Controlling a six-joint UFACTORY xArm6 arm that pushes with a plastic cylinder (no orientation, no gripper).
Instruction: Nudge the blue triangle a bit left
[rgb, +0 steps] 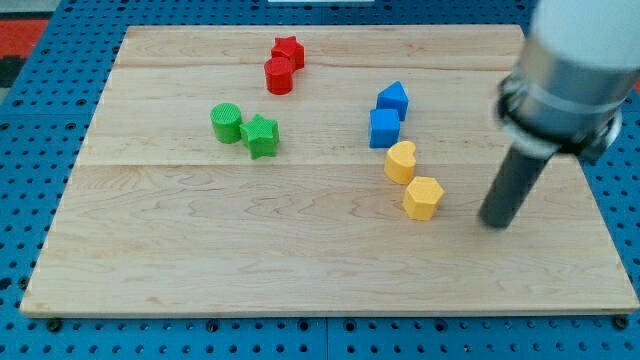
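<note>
While my tip (495, 222) moves at the right, blue triangle (393, 99) stands.

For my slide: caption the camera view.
My tip is right of the yellow blocks, well below-right of the blue triangle.

I am working in a lab or robotics test bench. The wooden tabletop (300, 260) is a plain board of joined planks, laid over a blue pegboard (30, 150) with a regular grid of holes that shows past every edge. On the tabletop lie only small, smooth, plastic-looking blocks in bright red, green, blue and yellow. My grey machine arm (565, 75) hangs over the right edge.
</note>
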